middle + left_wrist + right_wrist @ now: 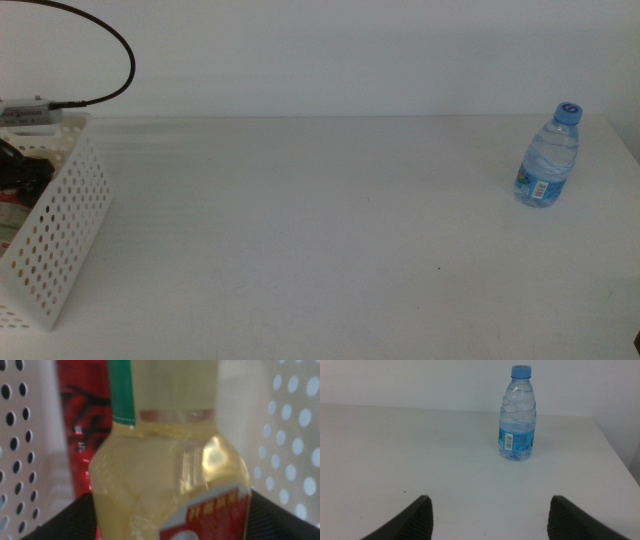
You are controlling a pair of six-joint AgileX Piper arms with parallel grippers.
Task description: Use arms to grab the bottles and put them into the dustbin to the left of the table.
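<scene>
Left wrist view: the left end effector (165, 520) releases the yellow-liquid bottle (170, 460) inside the perforated dustbin (295, 425), beside the red soda can (82, 420). The right end effector (490, 520), spread, faces the water bottle (517, 415) upright on the bench (300, 220), well apart from the dustbin.

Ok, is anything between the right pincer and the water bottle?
Nothing visible. The right pincer is open, and only bare table lies between it and the upright water bottle. The left pincer is in the dustbin with the yellow bottle.
</scene>
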